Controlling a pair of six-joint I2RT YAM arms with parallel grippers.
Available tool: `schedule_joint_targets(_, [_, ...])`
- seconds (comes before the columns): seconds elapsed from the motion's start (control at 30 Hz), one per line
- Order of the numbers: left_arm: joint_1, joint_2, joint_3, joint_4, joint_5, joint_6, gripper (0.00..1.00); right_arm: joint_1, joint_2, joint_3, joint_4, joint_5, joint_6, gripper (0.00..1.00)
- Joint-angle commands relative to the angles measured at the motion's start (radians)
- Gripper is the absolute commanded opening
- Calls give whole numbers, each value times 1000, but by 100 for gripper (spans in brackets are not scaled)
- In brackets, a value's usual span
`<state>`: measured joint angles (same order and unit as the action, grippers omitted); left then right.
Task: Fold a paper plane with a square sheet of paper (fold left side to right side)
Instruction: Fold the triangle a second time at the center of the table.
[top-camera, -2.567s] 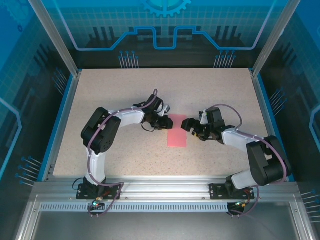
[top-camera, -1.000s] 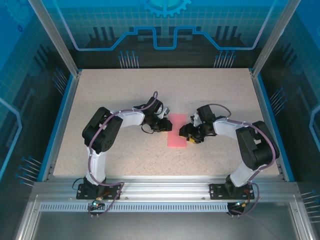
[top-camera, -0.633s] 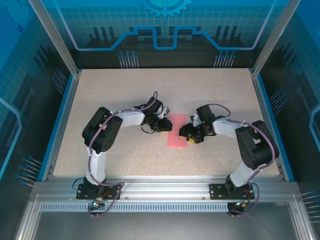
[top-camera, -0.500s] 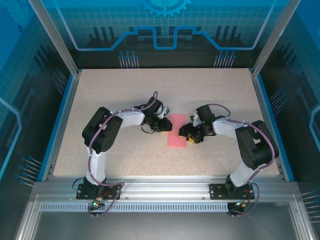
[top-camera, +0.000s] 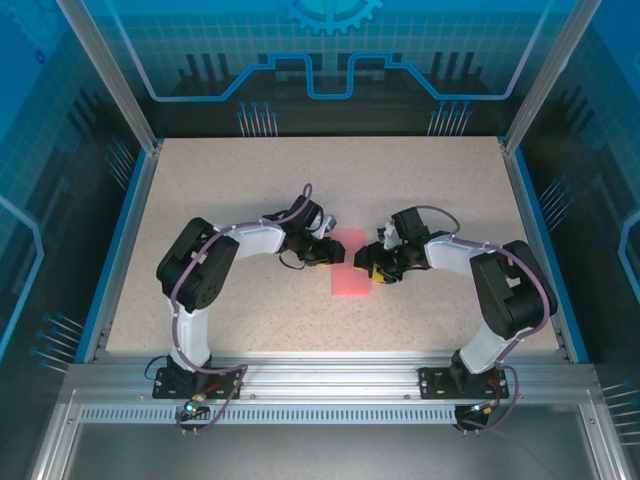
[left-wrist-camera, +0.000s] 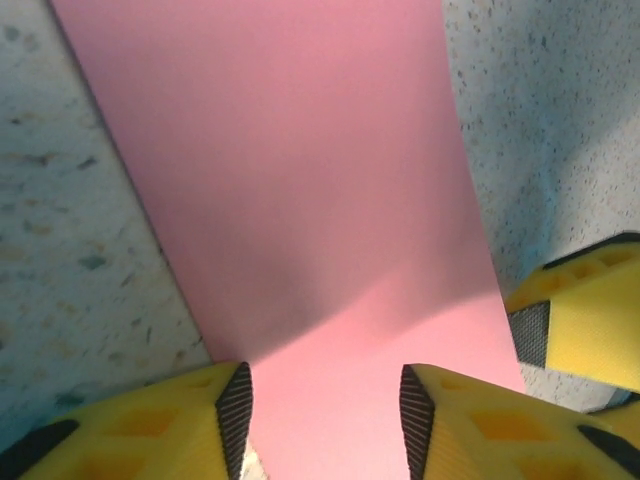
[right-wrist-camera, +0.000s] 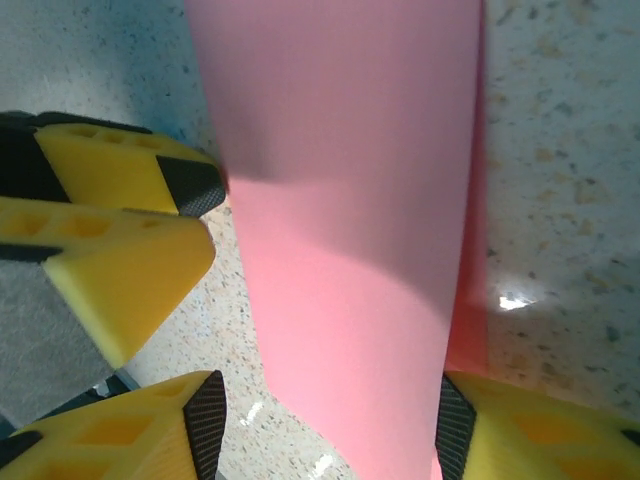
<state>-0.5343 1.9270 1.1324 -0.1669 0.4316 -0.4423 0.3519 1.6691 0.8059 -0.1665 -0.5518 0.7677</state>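
The square sheet of paper (top-camera: 350, 268) lies flat near the middle of the table (top-camera: 250, 180), well clear of every edge. It reads as a narrow, unmarked pink-red strip, doubled, with a lower layer peeking along one long edge. The left gripper (top-camera: 328, 252) and right gripper (top-camera: 373, 268) flank its long sides, jaws apart and straddling it, probably to hold the fold flat.

Matt pink paper (left-wrist-camera: 300, 200), speckled, slightly glossy table (left-wrist-camera: 70, 250)
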Motion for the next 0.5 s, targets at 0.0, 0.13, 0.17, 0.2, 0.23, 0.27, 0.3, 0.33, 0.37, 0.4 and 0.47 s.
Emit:
schedule_joint_targets(0.0, [-4,-140,-73,90,-45,36,56,-19,21,23,46,-66,40,59])
schedule_joint_targets(0.13, [-6,-290,-198,170,-98,97,66,-34,22,55,37,-77,45,58])
schedule_joint_targets(0.17, [-8,-328,-229,182,-108,115,68,-37,25,64,32,-80,44,58])
schedule_joint_targets(0.2, [-11,-362,-259,195,-116,131,73,-40,29,68,27,-84,44,58])
schedule_joint_targets(0.23, [-17,-388,-285,204,-124,145,75,-42,32,68,25,-86,44,58])
schedule_joint_targets(0.27, [-28,-423,-311,210,-137,168,77,-45,39,95,21,-91,43,58])
schedule_joint_targets(0.3, [-42,-450,-331,212,-150,184,78,-47,45,106,20,-95,42,57])
schedule_joint_targets(0.33, [-63,-479,-350,210,-172,208,79,-48,51,116,18,-98,42,57])
schedule_joint_targets(0.37, [-87,-503,-363,205,-196,227,79,-48,58,126,12,-101,40,57])
schedule_joint_targets(0.4, [-109,-522,-372,197,-218,245,79,-49,66,137,6,-102,38,57])
schedule_joint_targets(0.47, [-156,-550,-376,174,-262,276,79,-51,77,158,-2,-103,38,57])
